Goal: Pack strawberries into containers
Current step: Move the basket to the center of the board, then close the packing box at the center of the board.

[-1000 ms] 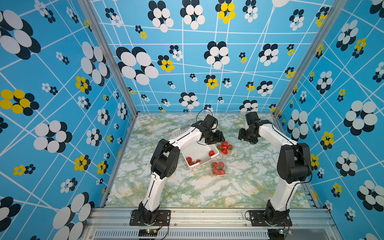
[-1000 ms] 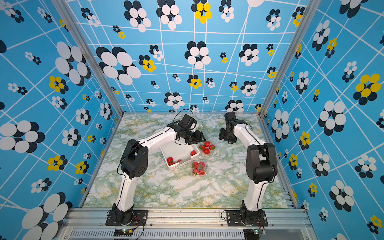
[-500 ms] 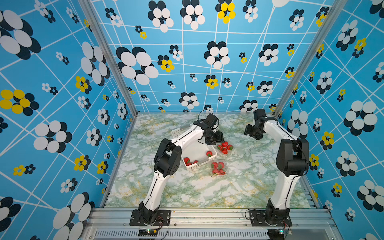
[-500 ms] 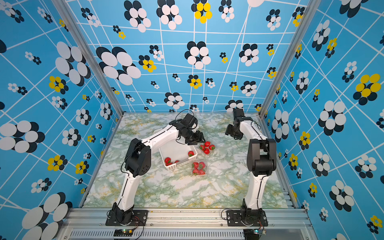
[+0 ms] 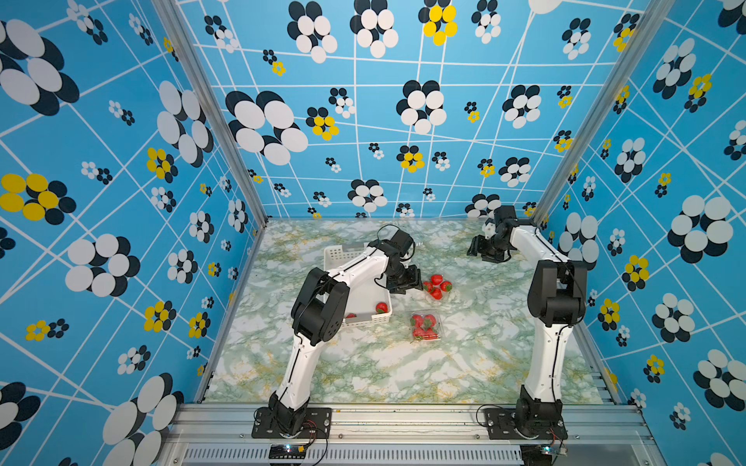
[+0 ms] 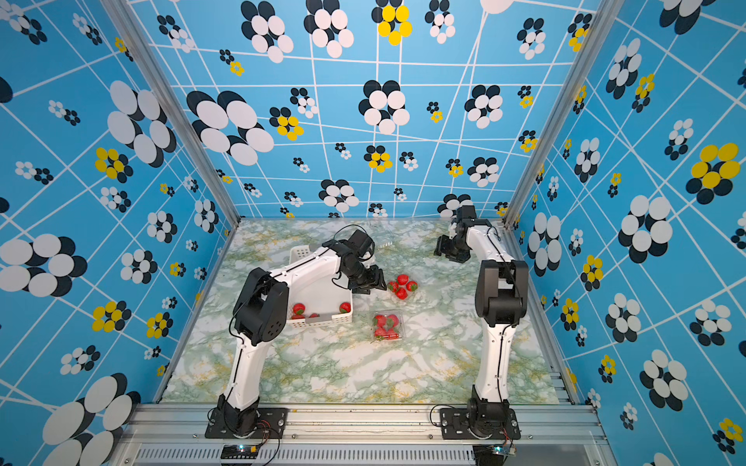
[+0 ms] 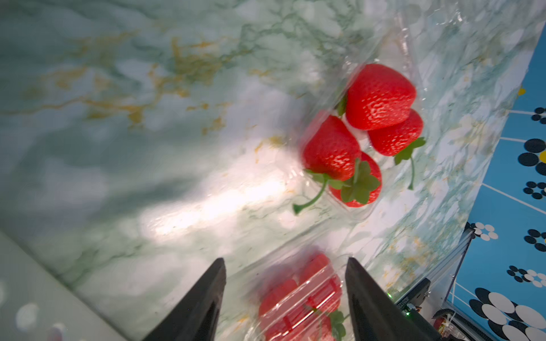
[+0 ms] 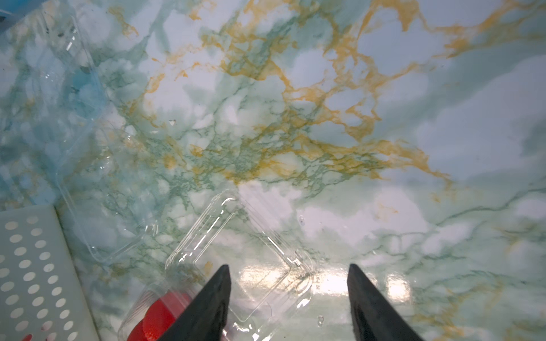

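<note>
White perforated basket (image 5: 341, 255) on marbled tabletop (image 5: 383, 371)

No legible text, label, brand or number anywhere, blue walls (image 5: 121, 161) printed only with flowers and lines, small circuit board (image 5: 287, 449) below front rail (image 5: 403, 419) too tiny to read.

The left arm (image 5: 355, 266) rises from its near-left base, bends at the elbow and stretches far and rightward toward the middle. The left gripper (image 5: 415, 280) tips downward, jaws parted. The right arm (image 5: 555, 298) stands upright at the right, its forearm leaning far. The right gripper (image 5: 476, 248) points left, jaws likewise parted.
</note>
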